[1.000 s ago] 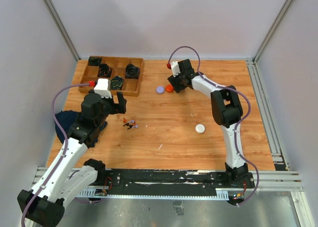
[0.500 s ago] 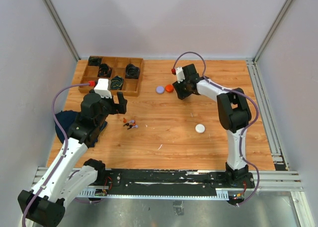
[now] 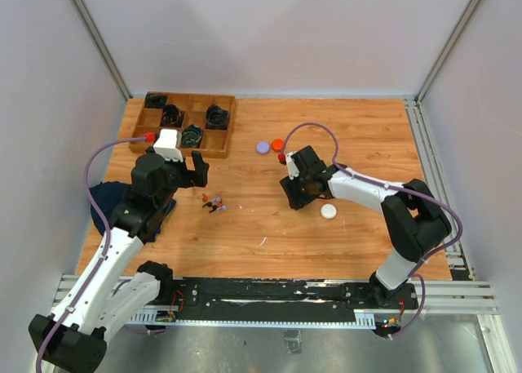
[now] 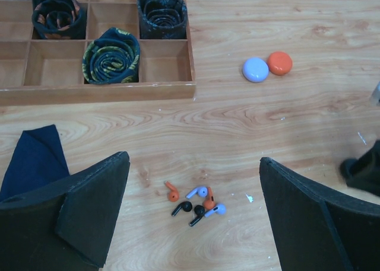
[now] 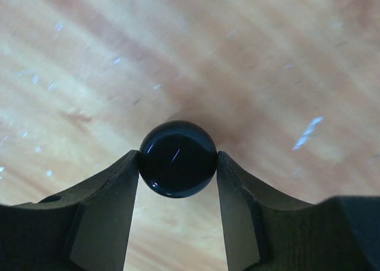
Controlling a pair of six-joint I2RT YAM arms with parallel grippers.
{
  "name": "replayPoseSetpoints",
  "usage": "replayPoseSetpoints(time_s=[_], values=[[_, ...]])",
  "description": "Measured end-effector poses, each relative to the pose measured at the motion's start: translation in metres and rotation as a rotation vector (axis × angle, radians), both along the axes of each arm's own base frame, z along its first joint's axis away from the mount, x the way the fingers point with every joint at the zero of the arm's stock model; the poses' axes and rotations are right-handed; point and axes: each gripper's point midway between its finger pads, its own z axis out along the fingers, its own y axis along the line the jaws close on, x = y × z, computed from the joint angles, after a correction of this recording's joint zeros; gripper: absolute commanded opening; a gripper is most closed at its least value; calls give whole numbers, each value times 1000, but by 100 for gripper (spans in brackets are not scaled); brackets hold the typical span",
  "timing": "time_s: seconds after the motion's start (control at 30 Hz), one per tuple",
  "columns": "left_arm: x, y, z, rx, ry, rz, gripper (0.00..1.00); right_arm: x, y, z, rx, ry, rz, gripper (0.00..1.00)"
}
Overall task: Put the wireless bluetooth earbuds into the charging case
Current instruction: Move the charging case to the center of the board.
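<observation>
Several tiny earbuds [image 3: 214, 202], orange, purple and black, lie in a loose cluster on the wooden table; the left wrist view shows the earbuds [image 4: 196, 201] between and beyond my fingers. My left gripper [image 3: 189, 175] hovers over them, open wide [image 4: 193, 164] and empty. My right gripper [image 3: 295, 195] is at mid-table, shut on a glossy black round charging case [image 5: 178, 158], which sits pinched between both fingertips [image 5: 178, 164] just above the wood. In the top view the gripper hides this case.
A purple case [image 3: 263, 147] and an orange case [image 3: 278, 144] lie touching at the far middle, also seen as purple [image 4: 256, 69] and orange [image 4: 279, 63]. A white case [image 3: 328, 211] lies just right of my right gripper. A wooden tray [image 3: 222, 151] of rolled-up cloths stands far left. A blue cloth [image 3: 102, 206] lies at the left edge.
My right gripper closed on the black case near the orange case and carried it toward the near middle, beside the white case. The left arm has not moved.
</observation>
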Motion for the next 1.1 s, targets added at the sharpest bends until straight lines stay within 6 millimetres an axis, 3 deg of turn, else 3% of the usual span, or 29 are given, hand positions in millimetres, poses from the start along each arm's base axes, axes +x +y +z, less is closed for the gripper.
replayPoseSetpoints(time_s=[0.2, 0.63, 0.97, 1.1], values=[[0, 0, 0, 0, 0, 0, 96, -44, 13, -10, -12, 32, 23, 56], [0, 0, 0, 0, 0, 0, 96, -64, 22, -9, 12, 62, 23, 63], [0, 0, -4, 1, 4, 0, 96, -100, 39, -6, 7, 126, 125, 63], [1, -1, -4, 0, 6, -4, 96, -103, 43, 0, -15, 99, 161, 63]])
